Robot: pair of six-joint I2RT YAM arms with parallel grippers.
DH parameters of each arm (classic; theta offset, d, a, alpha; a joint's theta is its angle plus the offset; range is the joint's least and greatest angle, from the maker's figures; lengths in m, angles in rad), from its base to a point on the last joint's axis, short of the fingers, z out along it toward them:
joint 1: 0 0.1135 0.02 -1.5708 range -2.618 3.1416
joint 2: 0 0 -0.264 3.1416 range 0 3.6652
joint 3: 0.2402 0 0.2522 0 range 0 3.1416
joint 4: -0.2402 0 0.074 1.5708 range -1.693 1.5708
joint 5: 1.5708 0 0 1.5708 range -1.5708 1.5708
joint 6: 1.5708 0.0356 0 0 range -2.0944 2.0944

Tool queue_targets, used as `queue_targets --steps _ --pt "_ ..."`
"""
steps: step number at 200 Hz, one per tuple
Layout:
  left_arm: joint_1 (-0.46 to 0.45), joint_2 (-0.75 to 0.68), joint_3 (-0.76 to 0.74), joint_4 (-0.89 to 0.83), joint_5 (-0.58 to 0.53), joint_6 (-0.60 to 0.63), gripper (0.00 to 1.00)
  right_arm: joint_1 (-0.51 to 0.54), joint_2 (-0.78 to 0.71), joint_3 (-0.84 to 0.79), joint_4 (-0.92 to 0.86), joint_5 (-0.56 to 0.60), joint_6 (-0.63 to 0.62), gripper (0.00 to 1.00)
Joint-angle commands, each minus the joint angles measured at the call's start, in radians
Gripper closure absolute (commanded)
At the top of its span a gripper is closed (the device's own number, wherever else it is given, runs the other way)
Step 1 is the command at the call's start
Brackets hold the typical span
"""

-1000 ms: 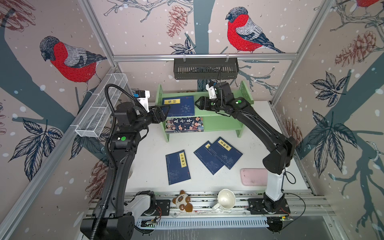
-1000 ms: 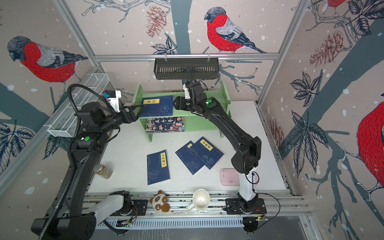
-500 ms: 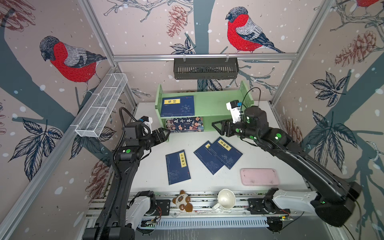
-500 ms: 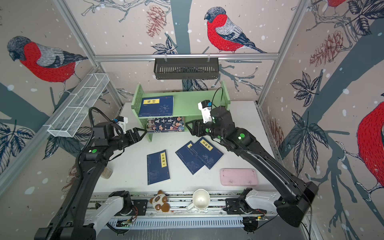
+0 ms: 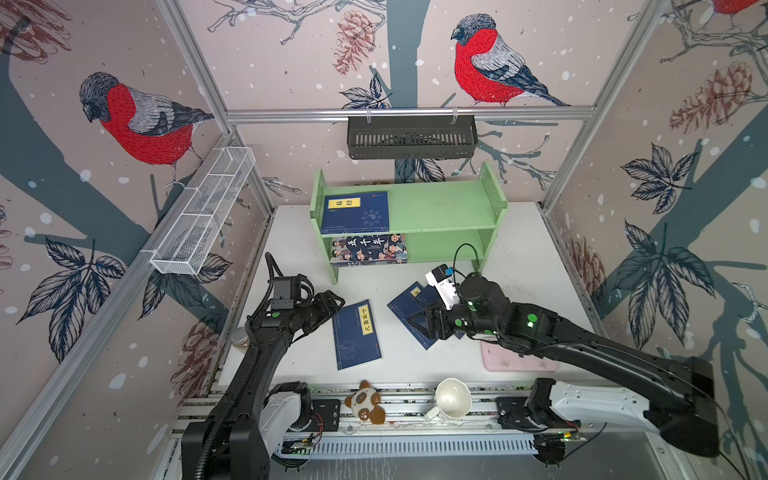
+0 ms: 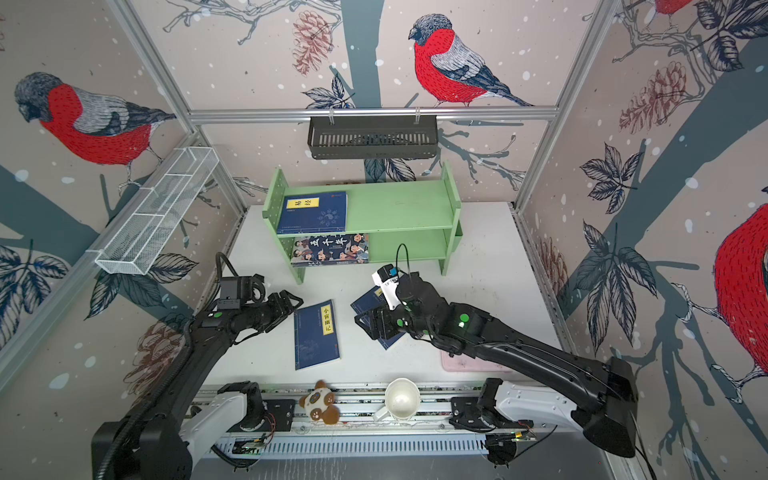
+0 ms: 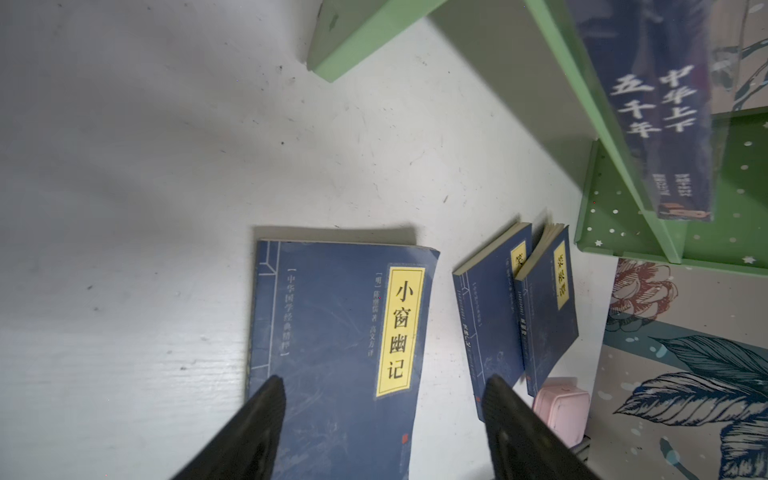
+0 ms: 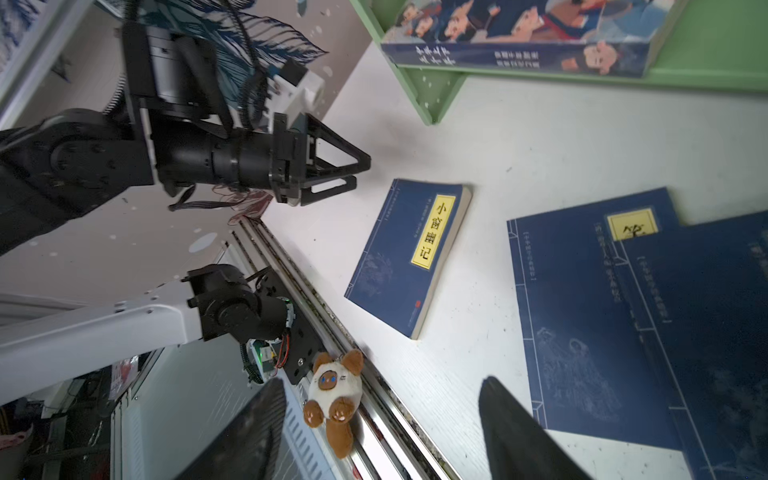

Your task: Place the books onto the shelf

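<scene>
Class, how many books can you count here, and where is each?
5. A navy book on the shelf's top tier, a cartoon book below; on the table, a lone book and two overlapping books.

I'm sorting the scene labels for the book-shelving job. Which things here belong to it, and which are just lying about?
Belongs:
green shelf
navy book on its top tier
cartoon book on its lower tier
single navy book on the table
two overlapping navy books

Lying about:
pink tray
white mug
plush toy
black wall basket
white wire basket
</scene>
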Motion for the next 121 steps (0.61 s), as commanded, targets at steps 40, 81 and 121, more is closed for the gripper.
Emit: queue_targets --steps 40,81,121 --pt "-0.001 0.135 -0.035 0.068 -0.057 0.013 0.24 -0.063 0.218 -0.032 0.177 -0.166 0.089 0.26" --pt "-0.002 0.178 -0.056 0.092 -0.080 0.013 0.24 -0.074 0.360 -0.012 0.253 -0.242 0.101 0.26" --pt "-0.066 0.242 -0.060 0.130 -0.047 0.034 0.26 -0.093 0.494 -0.005 0.289 -0.271 0.116 0.26"
